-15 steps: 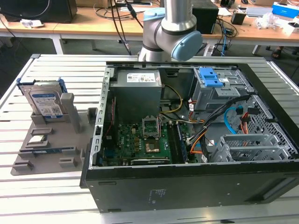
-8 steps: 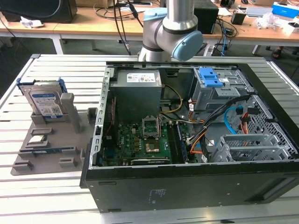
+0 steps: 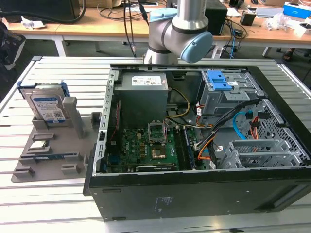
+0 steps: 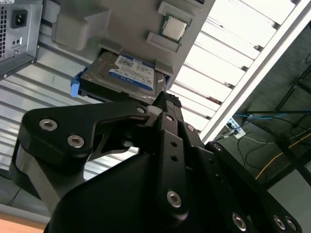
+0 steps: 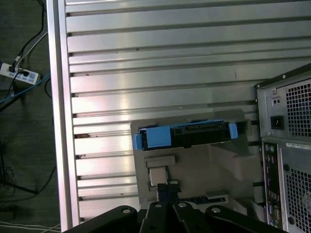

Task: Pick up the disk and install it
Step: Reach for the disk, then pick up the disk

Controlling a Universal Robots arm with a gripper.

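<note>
The disk (image 3: 47,106) stands on edge in a slot of the grey holder (image 3: 53,150) at the exterior view's left, label facing outward and blue frame around its edges. Both wrist views show the disk (image 4: 124,73) (image 5: 187,136) from above. My gripper (image 5: 167,187) (image 4: 160,99) hangs well above the holder, apart from the disk, its black fingers shut together with nothing between them. The arm (image 3: 180,29) rises behind the computer case.
The open computer case (image 3: 194,194) lies on the slatted metal table (image 3: 68,73), with a blue latch piece (image 3: 217,80) and a metal drive cage (image 3: 257,153) inside. A small silver processor chip (image 3: 39,144) (image 4: 173,27) rests on the holder. Cables run inside the case.
</note>
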